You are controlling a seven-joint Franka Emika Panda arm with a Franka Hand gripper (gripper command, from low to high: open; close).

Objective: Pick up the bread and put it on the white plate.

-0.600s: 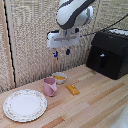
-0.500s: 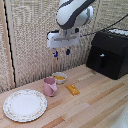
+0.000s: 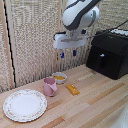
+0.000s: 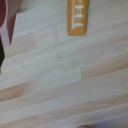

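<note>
The bread (image 3: 73,89) lies on the wooden table (image 3: 95,100), just beside the pink cup (image 3: 49,86) and well apart from the white plate (image 3: 25,105). The wrist view shows its pale markings (image 4: 78,15). The hand (image 3: 68,53) hangs high above, fingers parted, empty.

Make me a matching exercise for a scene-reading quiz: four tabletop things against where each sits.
Things:
1. bread
2. white plate
3. pink cup
4. gripper

Places:
A. nearest the exterior view's left edge
B. raised over the table, holding nothing
C. between plate and bread
D. flat on the wood, on the cup's exterior-view right

Pairs: 1-D, 2-A, 3-C, 4-B
</note>
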